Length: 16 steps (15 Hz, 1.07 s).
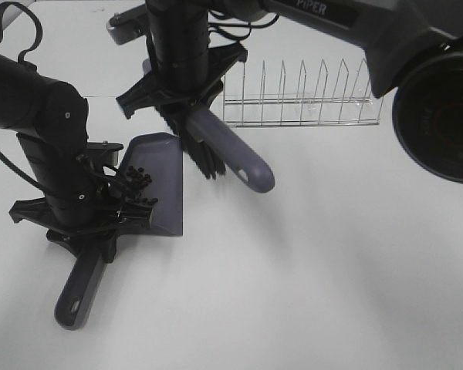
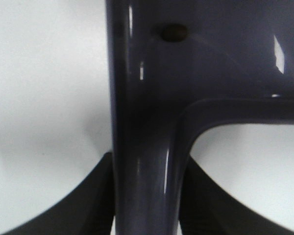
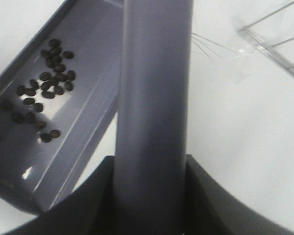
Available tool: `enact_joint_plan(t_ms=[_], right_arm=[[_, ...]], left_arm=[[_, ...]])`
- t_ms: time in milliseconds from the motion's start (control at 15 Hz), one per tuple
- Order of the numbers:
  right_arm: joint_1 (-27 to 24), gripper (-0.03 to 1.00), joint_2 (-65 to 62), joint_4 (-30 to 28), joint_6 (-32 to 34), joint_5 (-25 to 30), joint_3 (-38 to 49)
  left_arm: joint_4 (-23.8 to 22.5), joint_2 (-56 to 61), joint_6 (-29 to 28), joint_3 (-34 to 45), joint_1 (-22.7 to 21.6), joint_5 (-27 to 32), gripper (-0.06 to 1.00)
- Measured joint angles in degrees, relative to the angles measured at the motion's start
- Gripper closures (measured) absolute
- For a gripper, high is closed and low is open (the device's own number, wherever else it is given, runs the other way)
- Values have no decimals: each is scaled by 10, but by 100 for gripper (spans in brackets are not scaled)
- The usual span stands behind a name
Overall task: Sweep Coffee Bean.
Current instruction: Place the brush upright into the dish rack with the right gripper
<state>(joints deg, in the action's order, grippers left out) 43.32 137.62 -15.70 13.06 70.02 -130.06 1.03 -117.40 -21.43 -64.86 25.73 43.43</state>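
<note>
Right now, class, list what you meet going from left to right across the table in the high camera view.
left hand → coffee beans lying in the dustpan → brush → wire rack

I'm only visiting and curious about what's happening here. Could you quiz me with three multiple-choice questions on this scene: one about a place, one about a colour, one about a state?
1. Where do the coffee beans lie?
A) in the dustpan
B) loose on the table
C) in the wire rack

2. What colour is the dustpan?
A) red
B) greyish purple
C) yellow

3. How is the right gripper?
A) open and empty
B) shut on the brush handle
C) shut on the wire rack

Answers:
1 A, the beans sit clustered inside the pan's scoop.
2 B, its plastic shows greyish purple in every view.
3 B, the right wrist view shows it clamped on the handle.
</note>
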Motion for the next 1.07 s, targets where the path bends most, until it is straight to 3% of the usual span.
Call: enact_joint_plan(t_ms=[133, 467, 800, 1067], right_arm=[[-7, 65, -28, -33, -1, 1, -2], [-93, 65, -108, -14, -5, 1, 18], [-218, 65, -235, 5, -5, 2, 157], [-313, 65, -264, 30, -5, 6, 280]], left_arm=[[0, 0, 0, 0, 0, -1, 60], [0, 0, 0, 0, 0, -2, 60], [0, 0, 0, 0, 0, -5, 60], [0, 0, 1, 0, 0, -7, 60]])
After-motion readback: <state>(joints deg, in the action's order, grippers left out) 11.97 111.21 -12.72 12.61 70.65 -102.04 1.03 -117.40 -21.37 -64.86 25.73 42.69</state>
